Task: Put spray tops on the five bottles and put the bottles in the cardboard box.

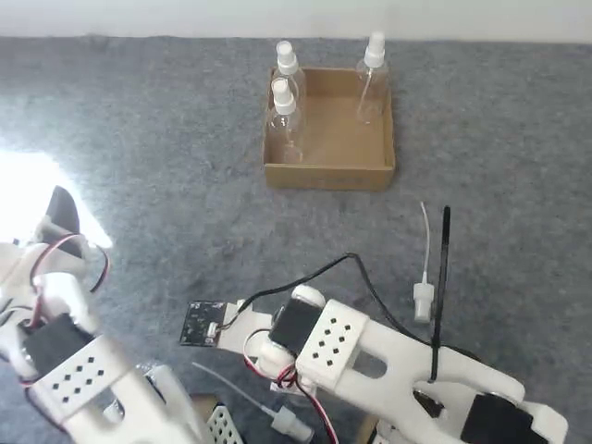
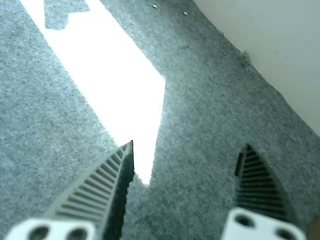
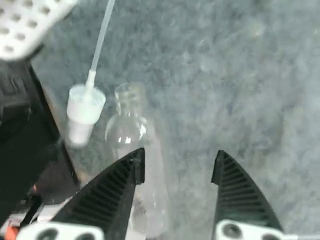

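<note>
Now at the pick-up of an open bottle. Right gripper [image 3: 177, 165] hangs with jaws part open and empty above a bare-necked bottle [image 3: 131, 145] lying on its side on the mat [image 3: 240, 75]; the bottle sits partly under one finger [image 3: 112, 195] and not in the gap; a loose top [image 3: 82, 112], tube pointing away, lies just beside its neck. Left gripper [image 2: 187, 160] is wide and likewise empty, over bare mat near a sunlit patch [image 2: 115, 85]. Box [image 1: 328, 176] holds three capped bottles [image 1: 285, 111], upright; a second top [image 1: 422, 301] lies on the mat, well apart from the box. Judged stage: three of five done; fourth bottle not yet grasped. To do the step well: shift the right gripper sideways until the bottle's body lies centred between the fingers; close on the body, not the neck, so the mouth is free for the top; clear plastic is smooth and round, so an off-centre pinch may make it roll or slip; keep the near finger from nudging the loose top.
</note>
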Robot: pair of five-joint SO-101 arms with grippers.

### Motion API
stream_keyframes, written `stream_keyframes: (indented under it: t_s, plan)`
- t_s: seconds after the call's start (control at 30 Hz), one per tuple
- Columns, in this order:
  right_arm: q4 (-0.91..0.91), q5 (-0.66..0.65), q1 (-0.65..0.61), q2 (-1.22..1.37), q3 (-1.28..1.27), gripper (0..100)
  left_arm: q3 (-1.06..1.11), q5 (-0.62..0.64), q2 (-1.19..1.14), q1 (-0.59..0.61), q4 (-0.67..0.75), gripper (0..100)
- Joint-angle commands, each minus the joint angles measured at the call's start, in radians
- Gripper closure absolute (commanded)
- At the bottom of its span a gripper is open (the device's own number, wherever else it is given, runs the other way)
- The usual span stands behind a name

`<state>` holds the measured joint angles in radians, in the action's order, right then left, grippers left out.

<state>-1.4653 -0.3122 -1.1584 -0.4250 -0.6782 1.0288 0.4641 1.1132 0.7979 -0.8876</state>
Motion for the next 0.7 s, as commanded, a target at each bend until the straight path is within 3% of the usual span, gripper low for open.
stream_keyframes:
  t_s: [0.0, 0.2, 0.67]
  plan:
    - [0.051, 0.026, -0.03, 0.051, 0.006, 79.0, -0.007, 0.009, 0.008, 0.006, 0.029, 70]
    - [0.051, 0.044, -0.081, 0.16, 0.006, 71.6, -0.008, 0.009, 0.008, 0.006, 0.029, 70]
    - [0.051, 0.043, -0.107, 0.288, 0.009, 72.0, -0.008, 0.009, 0.008, 0.006, 0.029, 70]
